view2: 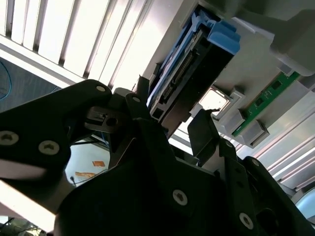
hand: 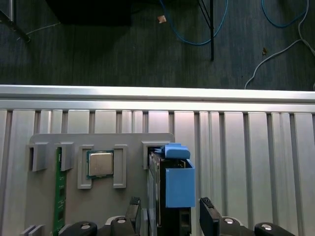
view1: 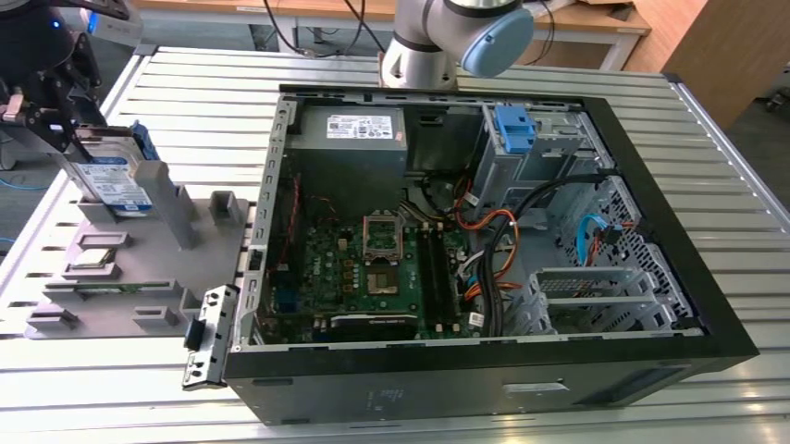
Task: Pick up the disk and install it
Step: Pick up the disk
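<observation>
Between the jaws, edge-up: the disk, standing upright in a slot of the grey fixture. Your jaws are spread, one fingertip on each flat side of the disk. The first wrist view shows a thin gap on both sides. No pinch yet. The disk's blue frame faces up toward the wrist.

Arm pose: the base stands at the far edge of the worktop, behind the open computer case. The arm reaches out to the exterior view's left. The wrist is above the fixture, turned so the jaws point down over the disk's top edge. You cannot tell whether the tips sit level with that edge or just above it. Most of the disk, with its blue-and-white label, stands clear beneath them.

Beside the jaws, on the same fixture: a processor chip lying flat in its own pocket, then a green memory stick on edge further out. Neither touches the disk.

Well apart from the jaws, toward the exterior view's right: the case lies on its side with the lid off and the motherboard facing up. A grey power supply sits in one corner, with a bare blue bracket in the drive cage near it.

Beyond the jaws, past the worktop's rim: dark floor.
</observation>
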